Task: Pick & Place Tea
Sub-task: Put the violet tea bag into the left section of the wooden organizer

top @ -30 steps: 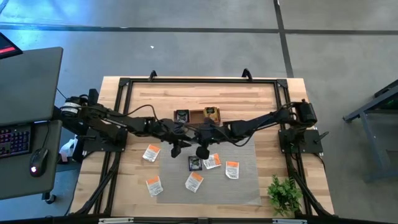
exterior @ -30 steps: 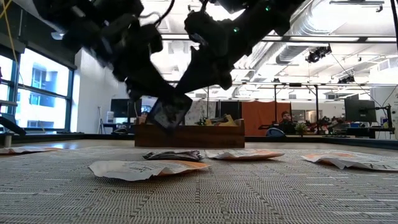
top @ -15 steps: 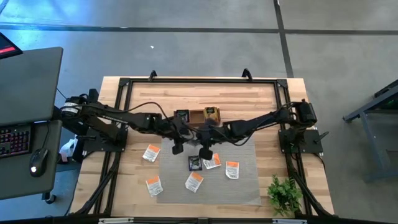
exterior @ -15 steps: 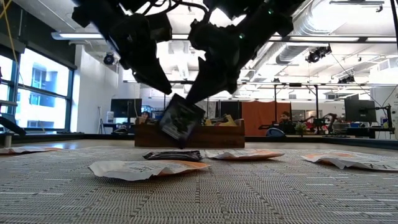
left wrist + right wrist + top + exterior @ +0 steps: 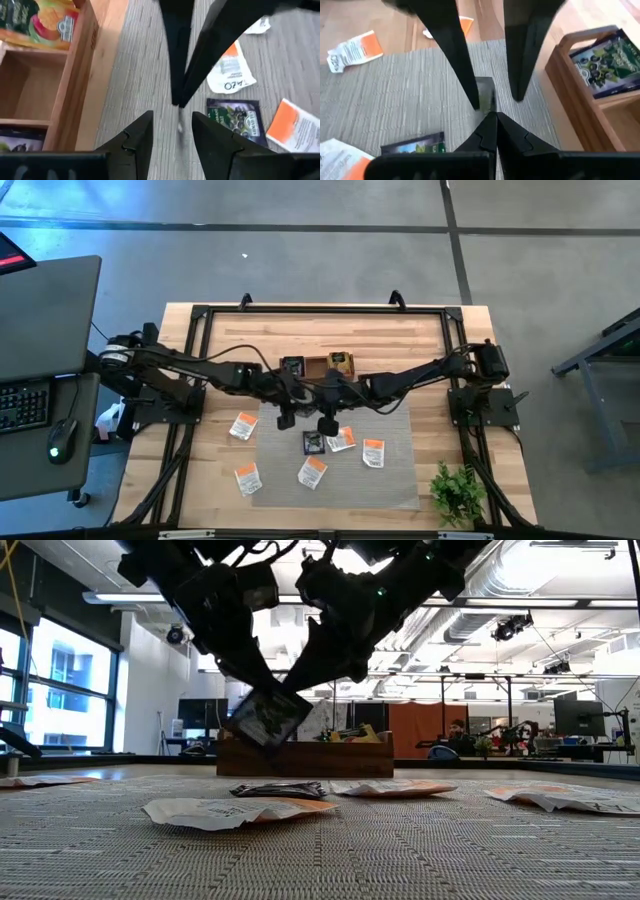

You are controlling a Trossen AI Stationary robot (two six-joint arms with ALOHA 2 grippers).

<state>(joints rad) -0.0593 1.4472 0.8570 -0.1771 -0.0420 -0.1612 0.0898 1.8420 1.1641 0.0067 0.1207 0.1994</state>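
Low view puts my left gripper (image 5: 172, 117), fingers apart, straddling the black tea sachet (image 5: 265, 718), which hangs tilted above the mat (image 5: 400, 480), pinched at one edge by my right gripper (image 5: 489, 117) with its fingers closed (a hand-off, I judge). If the right lets go before the left closes, or the left bites off-centre, the sachet could drop among the white-and-orange sachets (image 5: 243, 425) and the black one (image 5: 313, 442) lying loose below. The wooden box (image 5: 317, 366) sits just beyond, and my crowded fingertips risk knocking each other.
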